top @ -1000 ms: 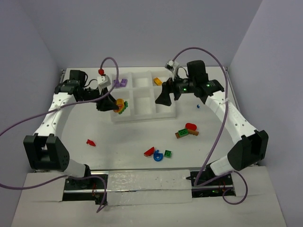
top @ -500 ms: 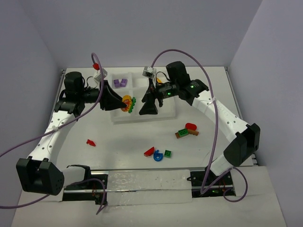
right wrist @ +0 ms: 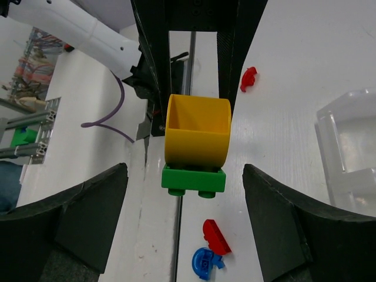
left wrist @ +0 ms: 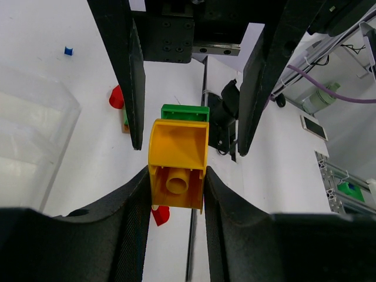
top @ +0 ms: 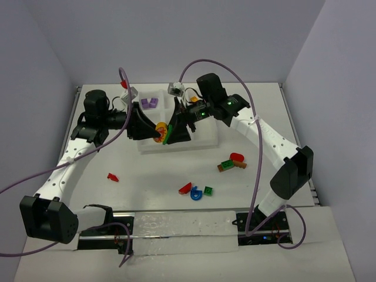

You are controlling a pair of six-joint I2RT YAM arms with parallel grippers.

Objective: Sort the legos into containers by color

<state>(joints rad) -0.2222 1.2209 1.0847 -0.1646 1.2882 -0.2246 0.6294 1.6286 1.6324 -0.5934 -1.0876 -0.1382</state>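
From above, we lose most of the near row of the tray (top: 204,140), toward its left corner, because the left gripper (top: 150,127) and the right gripper (top: 173,133) meet over it. The piece between them is only a speck of yellow and green. In the left wrist view we see just the top edge of the green brick (left wrist: 185,110) behind the yellow curved piece (left wrist: 177,158). A red piece (left wrist: 160,215) peeks from under that, a second red piece (left wrist: 116,97) sits half behind a right gripper finger, and a blue brick (left wrist: 68,51) is too small to read. Both wrist views blur the tray and cut it at the picture's edge.
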